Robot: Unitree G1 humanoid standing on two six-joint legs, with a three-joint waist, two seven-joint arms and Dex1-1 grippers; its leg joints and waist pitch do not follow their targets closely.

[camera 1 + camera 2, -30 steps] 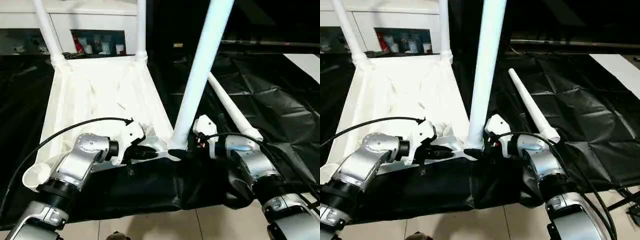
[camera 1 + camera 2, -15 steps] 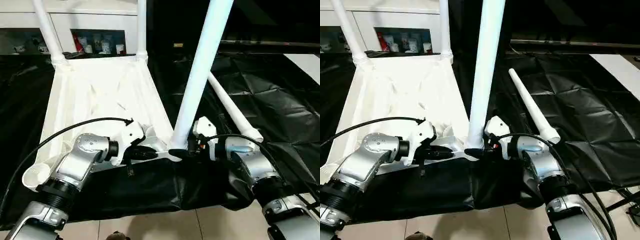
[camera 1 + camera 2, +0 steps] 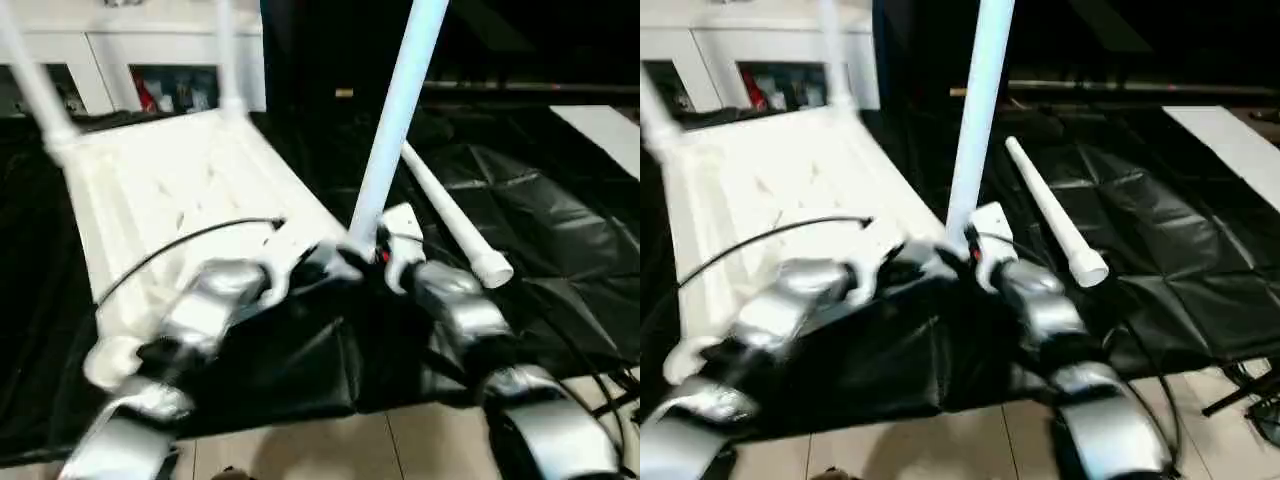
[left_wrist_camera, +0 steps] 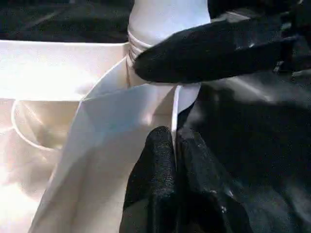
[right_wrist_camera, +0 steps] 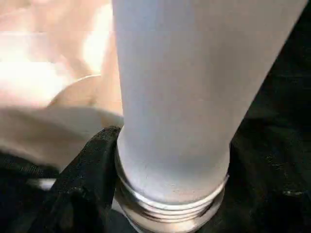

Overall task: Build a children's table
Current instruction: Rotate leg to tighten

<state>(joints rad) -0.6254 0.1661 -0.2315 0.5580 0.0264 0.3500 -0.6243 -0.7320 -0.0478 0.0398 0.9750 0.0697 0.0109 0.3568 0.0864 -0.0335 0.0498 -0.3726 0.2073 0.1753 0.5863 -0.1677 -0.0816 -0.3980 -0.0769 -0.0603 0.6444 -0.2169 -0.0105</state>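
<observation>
1. The children's table point(image 3: 170, 190) lies upside down on the black-covered worktop point(image 3: 560, 210), its ribbed underside facing up. Two legs already stand in the far corner sockets.
2. A third leg point(image 3: 395, 130) stands upright at the near corner socket on the robot's right. Its threaded base sits at the mouth of the socket, and whether it is fully seated I cannot tell.
3. The right gripper point(image 4: 214, 48) holds this third leg low down, with its black fingers point(image 5: 87, 179) wrapped around the base just above the thread.
4. The left gripper point(image 4: 175, 165) is pinched on the thin edge of the table top, right beside that same socket — it steadies the top.
5. The fourth leg point(image 3: 1050, 215) lies loose on the worktop, a little apart to the right.
6. My judgement on handling: the legs look like hollow plastic tubes — light, stiff and smooth, so they can slip or turn in the fingers. A grip near the thick base seems best, because a long leg held high would lever and tilt. The top is light too and may slide on the cover if nothing holds it
</observation>
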